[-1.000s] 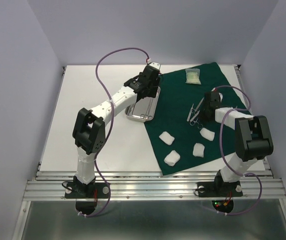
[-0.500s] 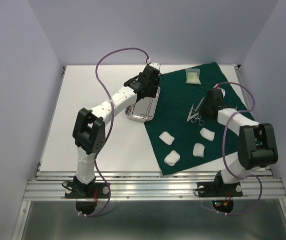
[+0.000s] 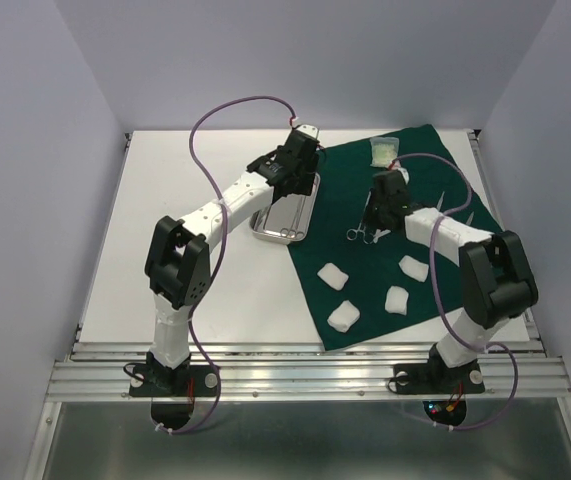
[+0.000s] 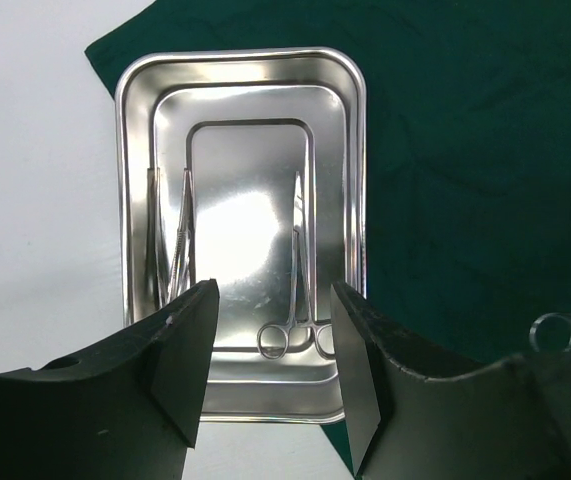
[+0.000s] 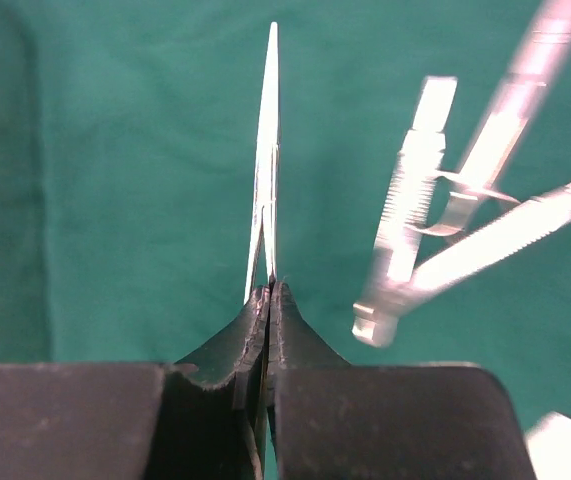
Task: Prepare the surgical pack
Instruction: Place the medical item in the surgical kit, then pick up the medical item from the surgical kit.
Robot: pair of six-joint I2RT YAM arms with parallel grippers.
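The dark green drape (image 3: 365, 285) covers the table's right half. The steel tray (image 3: 277, 237) sits at its left edge, and the tray (image 4: 357, 150) holds one pair of forceps (image 4: 300, 300) and another thin instrument (image 4: 179, 240). My left gripper (image 4: 273, 370) hangs open above the tray with nothing between its fingers. My right gripper (image 5: 268, 290) is shut on a second pair of forceps (image 5: 269, 150), carried above the drape (image 5: 115, 180); its rings (image 3: 357, 235) point at the table's near side. Several white gauze pads (image 3: 333, 274) lie on the drape's near part. The pale packet (image 3: 385, 150) lies at the far edge.
Steel tweezers (image 5: 465, 220) lie on the drape to the right of my right gripper, blurred in the right wrist view. Bare white table (image 3: 185, 200) stretches left of the tray. Purple cables (image 3: 225, 110) loop over both arms. Lilac walls close in the sides and back.
My right gripper has closed on the forceps, lifted them off the drape and carried them left toward the tray. The left arm has stayed in place.
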